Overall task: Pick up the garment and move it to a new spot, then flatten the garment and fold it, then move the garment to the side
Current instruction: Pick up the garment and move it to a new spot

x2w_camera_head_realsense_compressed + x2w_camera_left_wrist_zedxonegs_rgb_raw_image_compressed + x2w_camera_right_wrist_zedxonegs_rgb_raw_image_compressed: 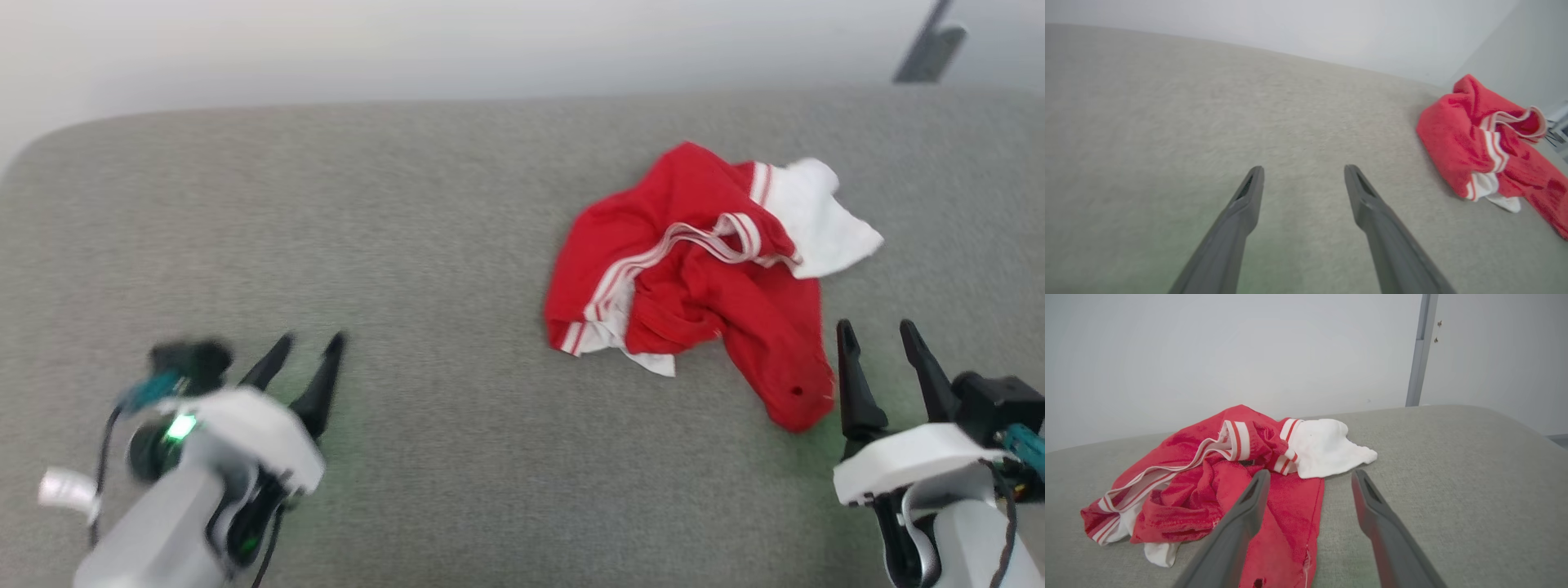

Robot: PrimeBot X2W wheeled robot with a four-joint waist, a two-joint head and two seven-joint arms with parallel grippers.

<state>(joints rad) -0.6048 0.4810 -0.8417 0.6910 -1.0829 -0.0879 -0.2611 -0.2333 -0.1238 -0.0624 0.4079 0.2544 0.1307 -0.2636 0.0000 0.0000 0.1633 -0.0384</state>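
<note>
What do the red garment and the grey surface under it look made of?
The garment: soft knit cloth, matte, slightly fuzzy; it crumples in loose folds. The grey surface: probably woven upholstery fabric, matte, finely flecked, with rounded corners.

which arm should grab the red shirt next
Right. The right gripper, open, sits just beside the crumpled red knit T-shirt; the left gripper is far off across the grey fabric surface.
</note>
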